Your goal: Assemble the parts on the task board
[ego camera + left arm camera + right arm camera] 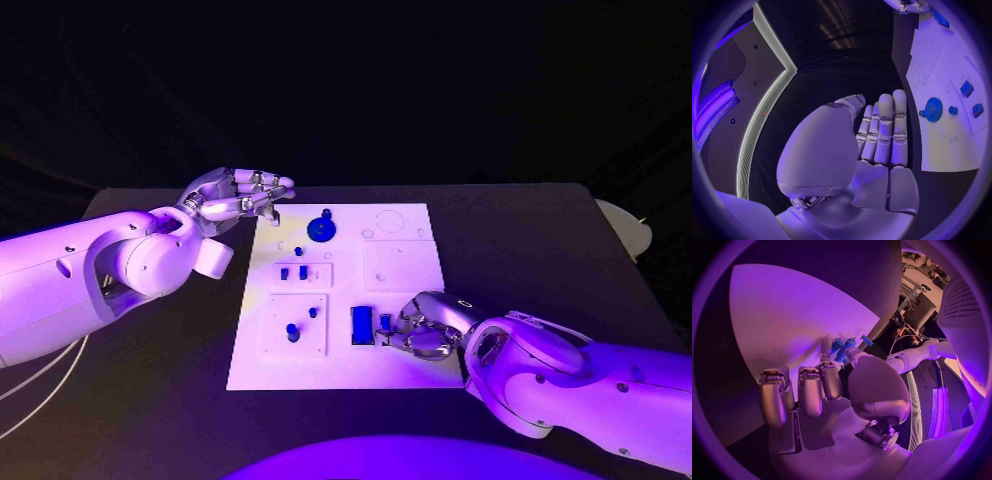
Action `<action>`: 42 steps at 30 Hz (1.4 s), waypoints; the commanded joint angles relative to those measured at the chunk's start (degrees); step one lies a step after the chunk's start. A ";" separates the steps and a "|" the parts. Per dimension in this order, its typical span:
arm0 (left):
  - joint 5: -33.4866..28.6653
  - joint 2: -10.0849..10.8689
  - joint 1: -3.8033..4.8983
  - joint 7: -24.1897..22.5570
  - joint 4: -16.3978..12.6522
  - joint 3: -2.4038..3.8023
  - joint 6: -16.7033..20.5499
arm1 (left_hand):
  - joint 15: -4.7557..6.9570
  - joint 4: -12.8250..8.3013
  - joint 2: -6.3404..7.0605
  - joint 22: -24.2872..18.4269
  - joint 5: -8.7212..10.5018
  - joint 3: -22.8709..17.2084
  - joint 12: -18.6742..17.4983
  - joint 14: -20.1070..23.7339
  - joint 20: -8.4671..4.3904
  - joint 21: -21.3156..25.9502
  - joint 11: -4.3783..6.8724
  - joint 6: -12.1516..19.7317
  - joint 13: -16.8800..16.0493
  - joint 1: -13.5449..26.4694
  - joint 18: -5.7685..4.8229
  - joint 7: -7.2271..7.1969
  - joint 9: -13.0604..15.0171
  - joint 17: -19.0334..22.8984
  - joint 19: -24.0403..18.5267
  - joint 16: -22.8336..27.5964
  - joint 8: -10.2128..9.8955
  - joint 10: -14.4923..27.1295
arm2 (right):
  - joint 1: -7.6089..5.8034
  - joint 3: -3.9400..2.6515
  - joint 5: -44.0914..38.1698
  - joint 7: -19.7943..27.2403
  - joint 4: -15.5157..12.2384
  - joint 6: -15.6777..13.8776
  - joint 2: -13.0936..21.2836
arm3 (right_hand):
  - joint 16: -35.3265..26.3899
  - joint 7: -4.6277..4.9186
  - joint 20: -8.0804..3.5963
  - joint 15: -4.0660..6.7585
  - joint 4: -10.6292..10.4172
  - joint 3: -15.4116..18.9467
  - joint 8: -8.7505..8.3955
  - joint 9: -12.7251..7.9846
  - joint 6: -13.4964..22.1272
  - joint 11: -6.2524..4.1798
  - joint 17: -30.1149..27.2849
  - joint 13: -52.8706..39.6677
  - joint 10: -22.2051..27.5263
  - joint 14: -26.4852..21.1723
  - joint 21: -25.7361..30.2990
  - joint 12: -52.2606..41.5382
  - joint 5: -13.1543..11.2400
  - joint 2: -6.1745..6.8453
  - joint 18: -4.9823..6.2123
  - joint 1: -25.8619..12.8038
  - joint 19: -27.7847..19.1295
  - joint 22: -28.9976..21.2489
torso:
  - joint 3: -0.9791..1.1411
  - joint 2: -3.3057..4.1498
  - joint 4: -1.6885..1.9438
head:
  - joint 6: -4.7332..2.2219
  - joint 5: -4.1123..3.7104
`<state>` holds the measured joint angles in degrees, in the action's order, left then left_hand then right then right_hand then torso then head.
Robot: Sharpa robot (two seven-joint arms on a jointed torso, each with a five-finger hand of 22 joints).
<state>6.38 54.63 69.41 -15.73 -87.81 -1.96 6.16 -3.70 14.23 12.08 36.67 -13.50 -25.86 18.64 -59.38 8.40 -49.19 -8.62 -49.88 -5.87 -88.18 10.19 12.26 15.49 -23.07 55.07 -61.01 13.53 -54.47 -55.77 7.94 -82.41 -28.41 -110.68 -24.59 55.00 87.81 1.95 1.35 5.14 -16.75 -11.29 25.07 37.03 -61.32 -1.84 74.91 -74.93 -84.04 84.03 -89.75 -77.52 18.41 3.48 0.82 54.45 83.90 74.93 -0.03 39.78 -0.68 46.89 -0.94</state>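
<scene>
Precision matters here: the right hand (pixel 421 328) is held well above the near part of the white flat task board (pixel 404 375), pinching a small blue peg-like part (pixel 846 348) between thumb and fingertips, the other fingers curled beside it. A blue rectangular block (pixel 361 325) lies just beside that hand, towards the left arm. I judge the peg should be brought upright over its seat and pressed straight down, not tilted. The left hand (pixel 238 195) hovers off the board's far corner, fingers straight and pressed together, holding nothing; a round blue toothed gear (pixel 933 108) lies near its fingertips.
</scene>
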 commanded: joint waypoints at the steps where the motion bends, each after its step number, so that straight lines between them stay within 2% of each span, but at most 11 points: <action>1: -0.27 -0.02 0.03 -0.26 -0.11 0.03 -0.95 | -0.07 -0.08 0.06 -0.08 -0.32 -0.27 0.26 0.45 0.33 0.24 0.18 0.56 0.08 0.35 0.39 -0.02 0.00 0.07 -0.15 -0.25 0.20 0.36 | 0.01 0.02 -0.55 0.89 -0.26 0.33 0.25 | 0.29 -0.09 -0.50 0.39 0.12 0.02 0.36 -0.05 -0.23 -0.27 10.48 -8.02 -1.89 5.05 -0.25 0.04 -0.43 0.06 -0.82 1.15 6.10 15.07 | 0.02 0.00 -0.02 | -0.02 0.04; 3: -0.27 -0.01 0.03 -0.23 -0.12 0.03 -0.96 | -0.07 -0.08 0.06 -0.08 -0.32 -0.27 0.26 0.45 0.33 0.24 0.18 0.56 0.08 0.35 0.39 -0.02 0.00 0.07 -0.15 -0.25 0.20 0.36 | 0.00 0.02 -0.55 1.25 -0.47 0.51 0.56 | 0.29 -0.09 -0.52 0.43 0.35 -0.38 0.36 -0.07 -0.04 -0.29 10.48 -8.05 -1.89 5.05 -0.25 0.07 -1.92 0.86 -0.82 4.33 6.10 15.07 | 0.02 -0.01 -0.03 | -0.06 0.05; 5: -0.27 0.00 0.03 -0.23 -0.12 0.03 -0.97 | -0.07 -0.08 0.06 -0.08 -0.32 -0.27 0.26 0.45 0.33 0.24 0.18 0.56 0.08 0.35 0.39 -0.02 0.00 0.07 -0.15 -0.25 0.20 0.36 | -0.01 0.02 -0.55 1.55 -0.71 0.56 0.93 | 0.26 -0.08 -0.53 0.43 0.39 -0.57 0.34 -0.10 0.03 -0.28 10.43 -8.05 -1.87 5.04 -0.25 0.13 -2.36 1.09 -0.82 5.67 6.10 15.07 | 0.02 0.00 -0.05 | -0.05 0.09; 9: -0.27 0.02 0.03 -0.26 -0.14 0.03 -0.97 | -0.07 -0.08 0.06 -0.08 -0.32 -0.27 0.26 0.45 0.33 0.24 0.18 0.56 0.08 0.35 0.39 -0.02 0.00 0.07 -0.15 -0.25 0.20 0.36 | -0.05 0.02 -0.43 2.33 -1.26 0.55 1.87 | 0.22 -0.04 -0.52 0.41 0.36 -0.62 0.29 -0.15 0.13 -0.26 10.33 -7.92 -1.78 5.02 -0.25 0.40 -2.58 1.34 -0.82 6.54 6.10 15.07 | 0.01 -0.02 -0.04 | -0.02 0.21; 14: -0.27 0.04 0.03 -0.28 -0.12 0.03 -0.91 | -0.07 -0.09 0.04 -0.10 -0.32 -0.32 0.31 0.46 0.33 0.27 0.19 0.58 0.08 0.41 0.39 -0.02 0.00 0.08 -0.14 -0.26 0.22 0.39 | -0.08 0.02 0.28 3.53 -1.59 0.55 2.77 | 0.00 0.22 -0.44 0.26 0.12 -0.10 0.00 -0.31 0.67 -0.06 9.85 -7.32 -1.31 4.92 -0.25 1.60 -3.19 2.37 -0.82 7.34 6.10 15.07 | 0.01 -0.01 -0.08 | -0.03 0.21; 17: -0.27 0.03 0.03 -0.28 -0.11 0.03 -0.92 | -0.07 -0.09 0.04 -0.10 -0.32 -0.32 0.31 0.46 0.33 0.27 0.19 0.58 0.08 0.41 0.39 -0.02 0.00 0.08 -0.14 -0.26 0.22 0.39 | -0.08 0.02 0.47 3.87 -1.66 0.34 2.95 | 0.00 0.28 -0.41 0.21 -0.01 0.05 -0.04 -0.34 0.72 -0.01 9.86 -7.31 -1.28 4.92 -0.25 1.63 -3.24 2.40 -0.82 7.17 6.10 15.07 | 0.01 -0.03 -0.14 | -0.02 0.23; 22: -0.27 -0.01 0.03 -0.28 -0.09 0.02 -0.96 | -0.07 -0.09 0.04 -0.10 -0.32 -0.32 0.31 0.46 0.33 0.27 0.19 0.58 0.08 0.41 0.39 -0.02 0.00 0.08 -0.14 -0.26 0.22 0.39 | -0.09 0.02 0.62 4.04 -1.62 0.22 3.02 | 0.00 0.33 -0.35 0.15 -0.10 0.27 -0.04 -0.36 0.70 0.05 9.87 -7.35 -1.26 4.92 -0.25 1.60 -3.27 2.07 -0.82 6.64 6.10 15.07 | 0.05 -0.02 -0.03 | 0.00 0.16; 29: -0.27 -0.01 0.03 -0.26 -0.06 0.02 -0.93 | -0.07 -0.09 0.04 -0.10 -0.32 -0.32 0.31 0.46 0.33 0.27 0.19 0.58 0.08 0.41 0.39 -0.02 0.00 0.08 -0.14 -0.26 0.22 0.39 | -0.09 0.02 0.69 3.82 -1.21 0.79 2.81 | 0.04 0.33 -0.31 0.12 -0.09 0.36 -0.01 -0.37 0.64 0.06 9.96 -7.48 -1.33 4.94 -0.25 1.38 -3.25 1.68 -0.82 6.29 6.10 15.07 | -0.01 0.04 -0.01 | 0.12 0.14; 42: -0.27 -0.05 0.03 -0.23 -0.11 0.02 -0.93 | -0.07 -0.12 0.02 -0.12 -0.32 -0.39 0.36 0.47 0.33 0.31 0.20 0.58 0.08 0.46 0.39 -0.03 0.01 0.10 -0.13 -0.28 0.25 0.41 | -0.13 0.01 0.30 2.53 0.54 2.30 0.91 | 0.07 0.21 -0.29 0.17 0.24 -0.01 0.06 -0.38 0.61 -0.03 10.03 -7.59 -1.40 4.95 -0.25 1.23 -3.14 1.15 -0.82 7.69 6.10 15.07 | -0.02 -0.03 0.02 | 0.28 0.12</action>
<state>6.37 54.67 69.40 -15.65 -87.81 -1.97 6.11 -3.70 14.06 12.08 36.62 -13.50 -26.02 18.64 -59.38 8.40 -49.19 -8.40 -49.67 -5.87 -88.19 10.19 12.05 15.49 -23.02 55.07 -61.01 13.52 -54.27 -55.93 7.92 -81.62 -25.41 -110.23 -23.91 56.01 87.81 2.25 1.14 5.13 -16.82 -11.23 25.05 36.72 -61.01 -1.83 74.94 -74.92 -84.03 84.03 -89.75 -76.05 15.49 4.75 0.82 61.64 84.11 74.90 -0.04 39.79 -0.65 47.11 -0.83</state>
